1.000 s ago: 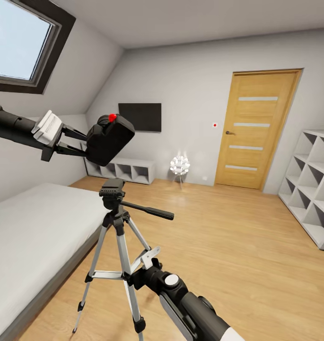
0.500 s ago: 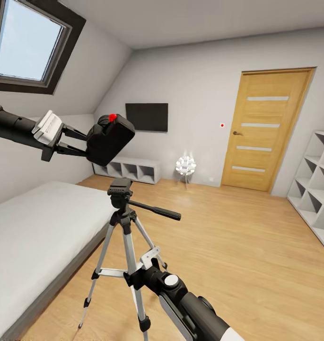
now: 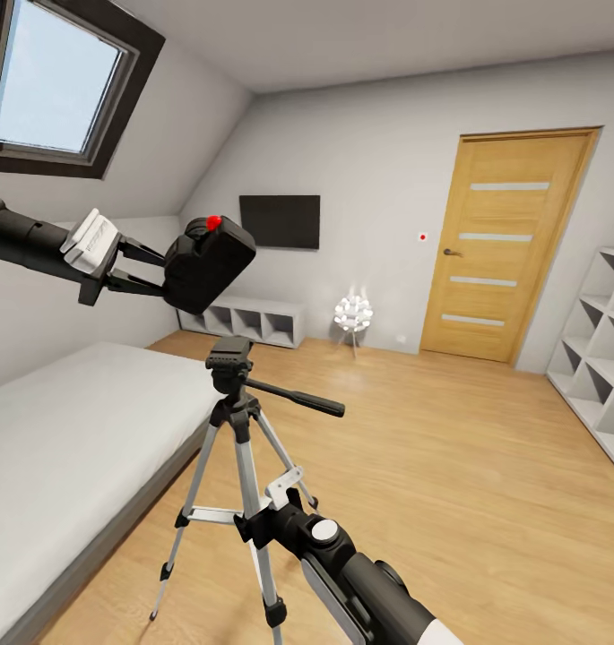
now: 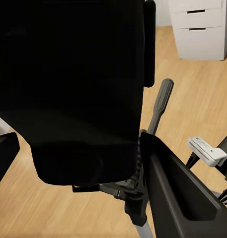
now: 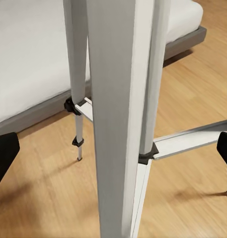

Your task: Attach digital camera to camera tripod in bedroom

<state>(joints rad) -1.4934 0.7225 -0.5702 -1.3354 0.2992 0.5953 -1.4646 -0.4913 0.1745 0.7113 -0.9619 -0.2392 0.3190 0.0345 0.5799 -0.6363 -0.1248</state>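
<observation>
Gripping the digital camera point(image 3: 208, 260), the left gripper point(image 3: 154, 271) hovers above the camera tripod point(image 3: 237, 421). Lower it level onto the tripod head point(image 3: 229, 362). Right gripper point(image 3: 263, 511) aperture: open.

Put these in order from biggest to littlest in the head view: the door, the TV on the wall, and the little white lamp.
1. Door
2. TV
3. White lamp

All three stand along the far wall, so nearness hardly skews this.

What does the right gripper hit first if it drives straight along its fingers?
Most likely the camera tripod: a silver leg stands dead ahead between the open fingers of the right gripper. How much gap remains is unclear.
</observation>
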